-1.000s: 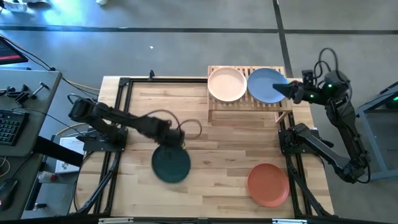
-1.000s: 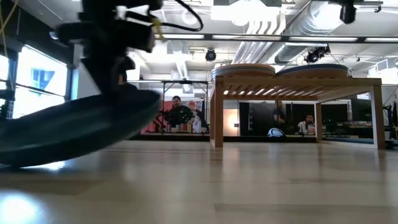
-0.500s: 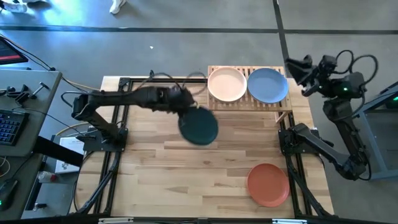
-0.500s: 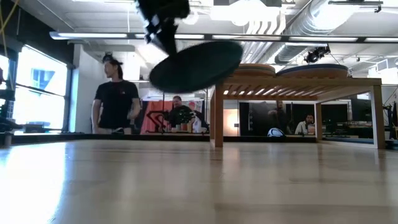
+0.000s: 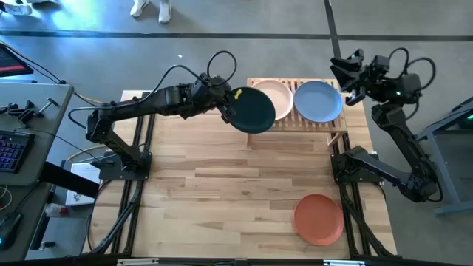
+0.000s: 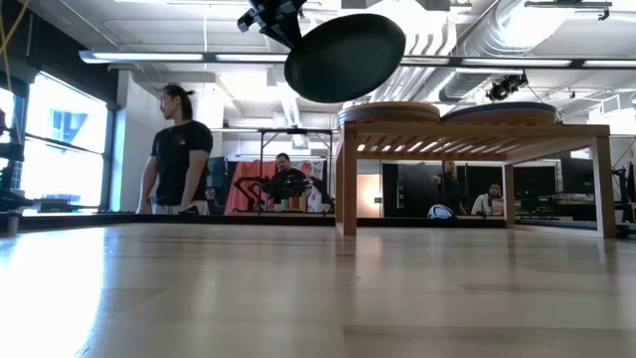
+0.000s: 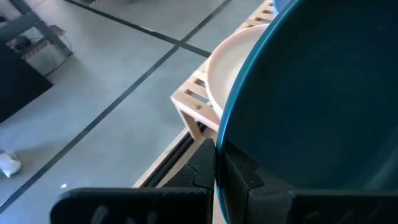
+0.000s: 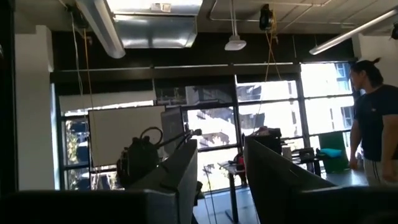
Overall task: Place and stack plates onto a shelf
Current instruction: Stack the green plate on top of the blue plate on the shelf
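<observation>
My left gripper is shut on a dark green plate, held in the air above the left end of the light-wood shelf. On the slatted top sit a pale pink plate, half covered by the dark one in the high view, and a blue plate. A terracotta plate lies flat on the table near its near right corner. My right gripper is open and raised, off the shelf's far right corner. The low view shows the dark plate higher than the shelf top. My left gripper pinches the dark green plate's rim on the side toward the table's left, one finger on each face. The fingers slant down from the left. The plate is lifted clear and tilted, its free side lower.
The black frame rails run along the table's left and right sides. Bare wood lies between the shelf and the near edge. A person stands in the room beyond the table, and others sit farther back.
My left gripper has carried the dark green plate from low over the table's near left middle, up and toward the far right, until it hangs above the pale pink plate. My right gripper has drawn back from the blue plate's right rim, risen and tipped upward.
</observation>
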Controlling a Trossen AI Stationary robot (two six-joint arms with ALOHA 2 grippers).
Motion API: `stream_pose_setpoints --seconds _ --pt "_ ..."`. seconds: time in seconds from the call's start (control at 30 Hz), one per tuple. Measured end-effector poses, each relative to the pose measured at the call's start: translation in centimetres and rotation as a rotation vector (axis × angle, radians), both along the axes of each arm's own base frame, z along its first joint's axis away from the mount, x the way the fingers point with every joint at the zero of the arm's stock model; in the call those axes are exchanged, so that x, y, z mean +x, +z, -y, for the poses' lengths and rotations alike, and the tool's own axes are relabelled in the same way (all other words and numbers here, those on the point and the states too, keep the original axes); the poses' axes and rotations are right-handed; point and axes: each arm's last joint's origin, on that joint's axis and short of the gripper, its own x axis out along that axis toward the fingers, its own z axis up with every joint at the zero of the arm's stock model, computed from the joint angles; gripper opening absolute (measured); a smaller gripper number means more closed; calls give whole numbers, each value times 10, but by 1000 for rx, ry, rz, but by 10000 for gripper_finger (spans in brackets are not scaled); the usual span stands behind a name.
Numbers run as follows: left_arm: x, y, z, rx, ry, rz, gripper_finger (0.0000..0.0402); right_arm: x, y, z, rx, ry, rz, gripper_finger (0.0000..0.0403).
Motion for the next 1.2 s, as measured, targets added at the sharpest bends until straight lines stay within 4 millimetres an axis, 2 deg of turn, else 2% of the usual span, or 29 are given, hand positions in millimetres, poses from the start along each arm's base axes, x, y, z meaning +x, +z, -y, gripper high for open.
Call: stream_pose_setpoints --seconds 0.37,0.73,1.0,1.2 --pt "0 -2 2 -84 28 53 1 27 -18 14 21 -17 -109 119" --pt "-7 -10 18 -199 55 -5 1 62 -37 7 169 -33 -201 119" --pt "-17 -14 28 -278 74 -61 1 101 -67 -8 348 -23 -399 119" --pt "-30 -23 32 -367 108 -195 1 129 -83 -25 401 14 -490 119"
